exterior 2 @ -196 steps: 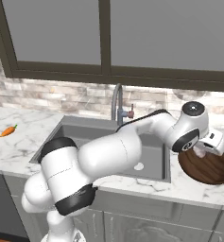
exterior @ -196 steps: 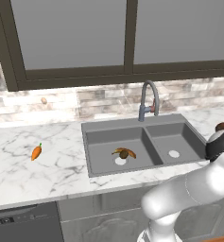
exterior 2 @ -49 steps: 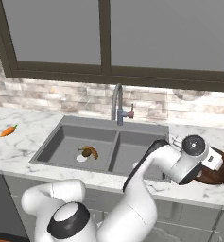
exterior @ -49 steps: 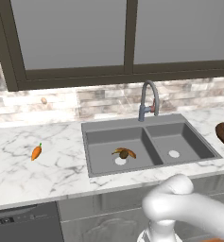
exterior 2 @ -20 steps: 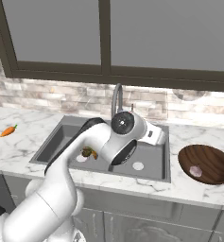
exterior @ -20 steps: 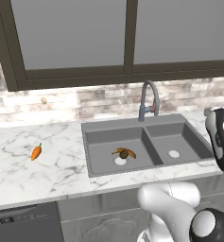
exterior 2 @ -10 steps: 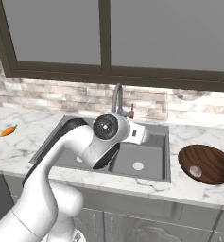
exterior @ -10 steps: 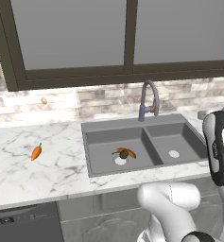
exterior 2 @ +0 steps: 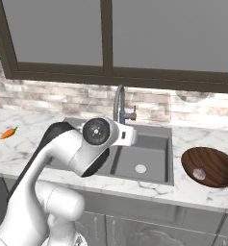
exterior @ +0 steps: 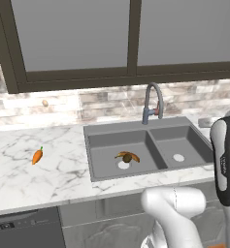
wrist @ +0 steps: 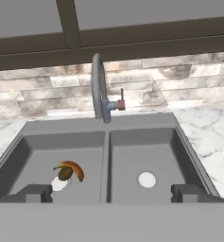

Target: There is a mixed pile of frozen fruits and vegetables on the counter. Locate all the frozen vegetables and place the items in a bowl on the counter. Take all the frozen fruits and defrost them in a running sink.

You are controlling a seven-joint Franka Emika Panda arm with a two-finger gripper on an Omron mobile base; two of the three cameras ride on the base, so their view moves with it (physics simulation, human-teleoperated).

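Hand view, curved brownish-yellow banana, brown kiwi

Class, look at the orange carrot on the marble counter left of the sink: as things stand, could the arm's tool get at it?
Probably yes. The carrot lies alone on open counter with nothing over or beside it. The tool, open, faces the sink, so the arm must swing left.

You get soft, even light all over, with no glare. Inside the sink it is darker, with faint shadows along its walls. Everything around the sink looks a little blurry.
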